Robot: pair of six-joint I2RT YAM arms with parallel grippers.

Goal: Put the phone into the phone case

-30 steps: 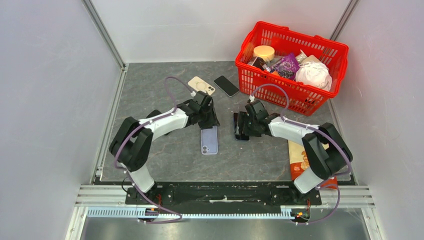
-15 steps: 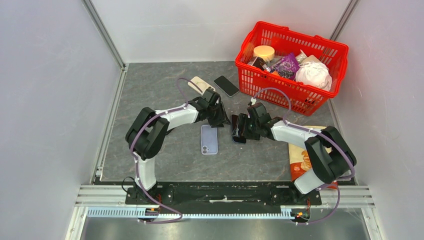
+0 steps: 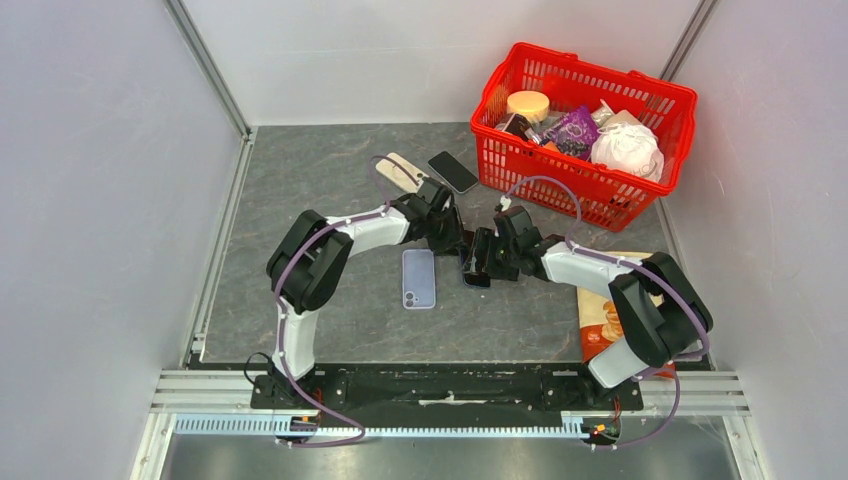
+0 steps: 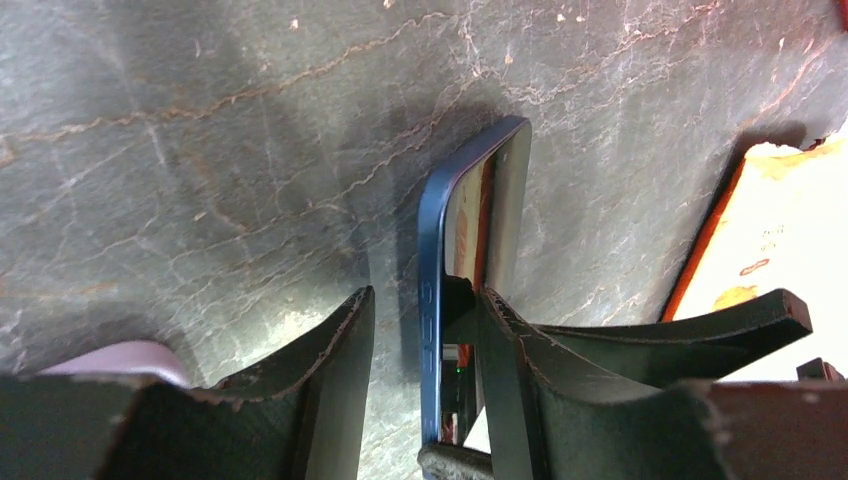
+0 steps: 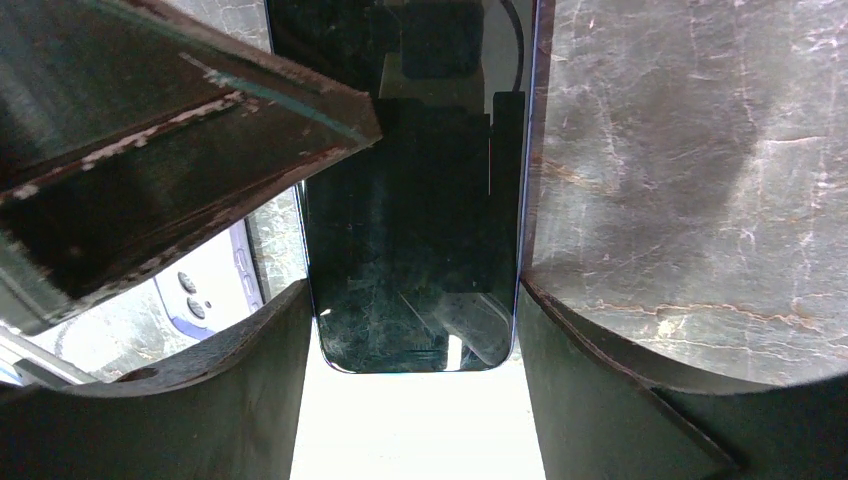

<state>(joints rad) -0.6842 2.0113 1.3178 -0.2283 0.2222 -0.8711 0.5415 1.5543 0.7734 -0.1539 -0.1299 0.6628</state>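
My right hand (image 5: 412,300) was pinching the phone (image 5: 415,230) across its width. One finger (image 5: 270,400) pressed each long side, and the dark screen faced the wrist camera. My left hand (image 4: 425,300) had closed in from the other side and straddled the same phone at half spread. In the left wrist view the phone's blue rim sat between the two fingers. One finger (image 4: 510,370) lay against the glass face, while the other (image 4: 335,370) stood off with a strip of bench showing between it and the rim, so that hand was not clamping anything.

From above, the two hands met nose to nose over the middle of the bench (image 3: 300,200). The phone was turned up on edge between them rather than lying flat. I could not tell whether its lower side touched the surface.

The lilac case (image 3: 418,278) lay flat just beside the phone, toward the left arm. Its camera cut-out was at the near end and neither hand was touching it.

Further back lay a beige case (image 3: 398,170) and a black handset (image 3: 453,171), side by side. Beyond them, in the far right corner, a red basket (image 3: 560,185) was filled with groceries. A snack bag (image 3: 598,315) lay by the right arm's base.
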